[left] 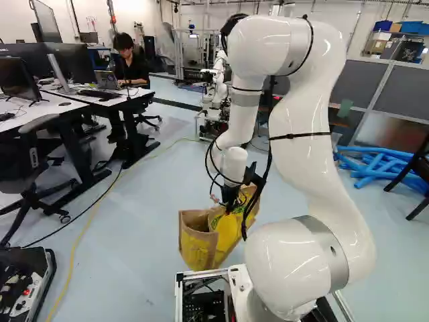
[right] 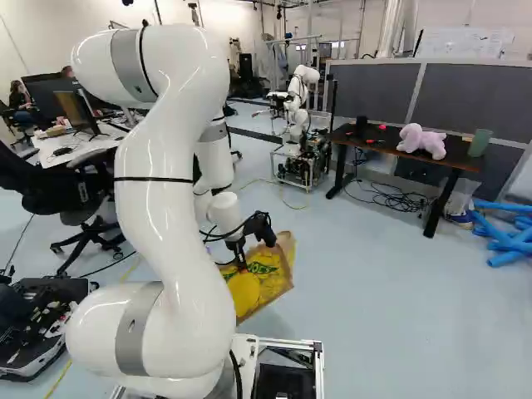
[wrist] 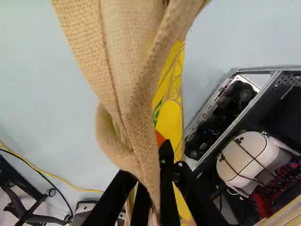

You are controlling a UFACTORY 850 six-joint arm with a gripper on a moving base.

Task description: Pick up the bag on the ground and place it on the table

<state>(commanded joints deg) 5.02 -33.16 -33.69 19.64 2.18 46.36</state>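
Bag: While its upper edge is pinched, the tan and yellow bag point(left: 196, 247) hangs below the wrist, just ahead of the base; whether its underside touches the floor point(right: 366, 324) cannot be told.
Gripper: The black gripper point(right: 241, 266) is closed around a fold of the bag's coarse tan cloth, one finger on each side; the printed yellow face shows beside the fingers in the wrist view.
Arm: The white arm point(left: 305, 144) bends over at its top and points its wrist down to the bag.
Dark table: At the right of the right base view, the dark table point(right: 389, 150) stands well apart from the bag and bears a pink plush toy point(right: 422, 141) and a green container point(right: 480, 143).
Blue tubes: A heap of tubes point(left: 375, 164) lies on the floor, at the right of both base views.
White desk: A desk point(left: 50, 107) with monitors stands at the left of the left base view.
Second arm: Another robot point(right: 298, 96) stands beyond the bag, near the dark table.
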